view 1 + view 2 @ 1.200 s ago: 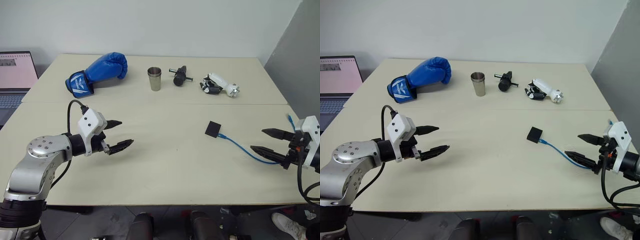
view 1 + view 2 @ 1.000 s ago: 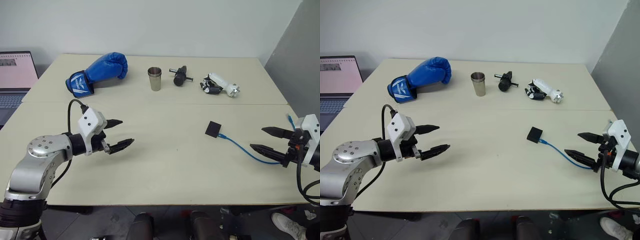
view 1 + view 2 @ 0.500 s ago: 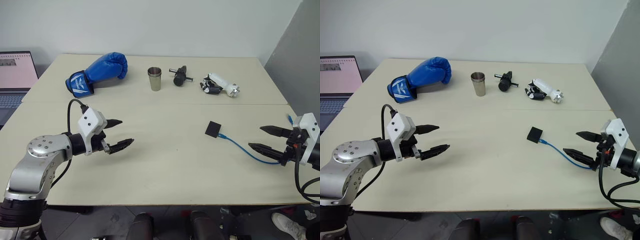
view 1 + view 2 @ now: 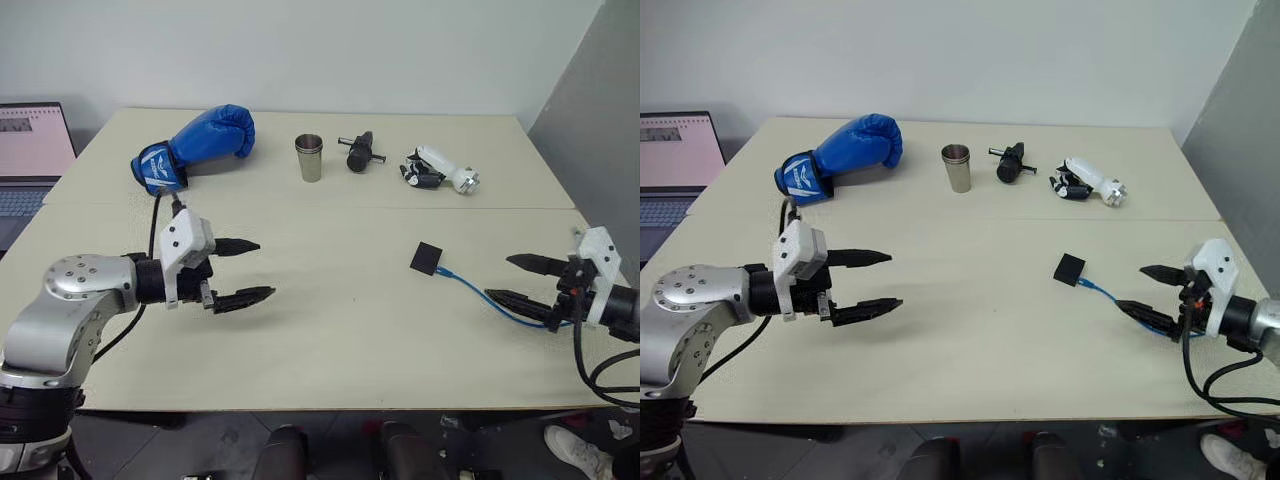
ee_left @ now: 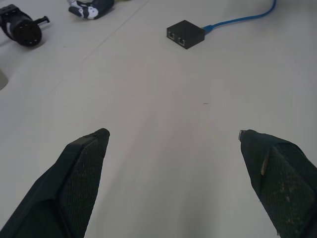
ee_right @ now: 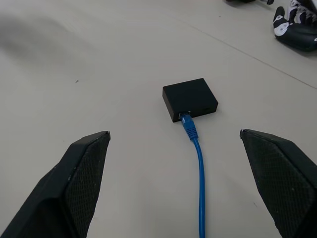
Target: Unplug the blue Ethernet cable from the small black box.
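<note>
The right claw (image 4: 1155,290) has edged left toward the blue Ethernet cable (image 4: 1120,303), still plugged into the small black box (image 4: 1069,269) right of bench (image 4: 980,340) centre. Both it and the left claw (image 4: 875,282) gape wide, empty; approach underway.

Box (image 4: 427,258) between claws, cable (image 4: 485,296) rightward.

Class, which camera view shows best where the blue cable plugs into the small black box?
The right wrist view: the blue cable's plug sits in the small black box, facing the camera. The left wrist view shows two empty ports; the eye views show the box small.
</note>
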